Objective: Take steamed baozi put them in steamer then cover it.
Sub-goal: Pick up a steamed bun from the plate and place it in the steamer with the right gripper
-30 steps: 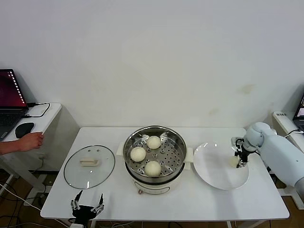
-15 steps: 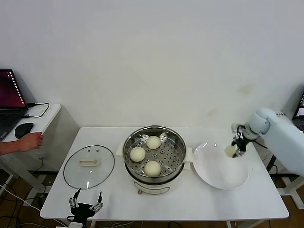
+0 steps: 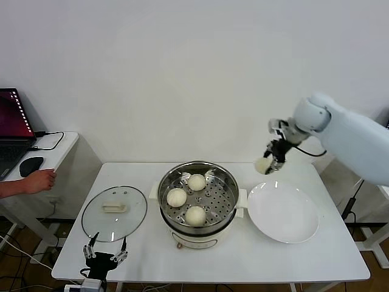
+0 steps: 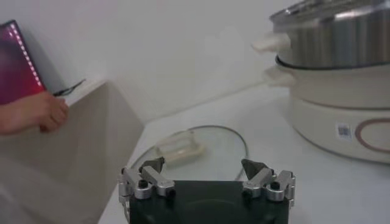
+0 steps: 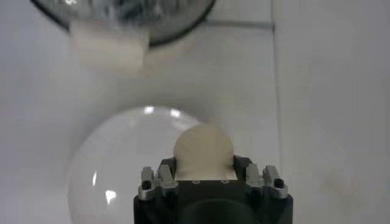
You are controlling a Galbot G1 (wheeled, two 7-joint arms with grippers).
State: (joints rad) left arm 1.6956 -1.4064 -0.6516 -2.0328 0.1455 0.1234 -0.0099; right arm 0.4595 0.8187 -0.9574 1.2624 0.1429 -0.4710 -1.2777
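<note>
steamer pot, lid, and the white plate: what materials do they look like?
Steamer: polished stainless steel, going by its mirror-like wall and perforated tray; the cream base looks like glossy plastic.
Lid: clear glass, table visible through it, with a metal rim and a cream handle, probably plastic.
Plate: glossy white, ceramic or melamine; can't tell which.

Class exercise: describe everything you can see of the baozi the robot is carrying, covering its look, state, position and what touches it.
The carried baozi is a small, round, smooth, cream-white dough bun, seemingly whole. The right end effector is shut on it, its fingers pressing opposite sides. It hangs in the air above the table, clear of the white plate below and short of the steamer, touching nothing but the fingers. In the right wrist view its rounded top shows between them.
</note>
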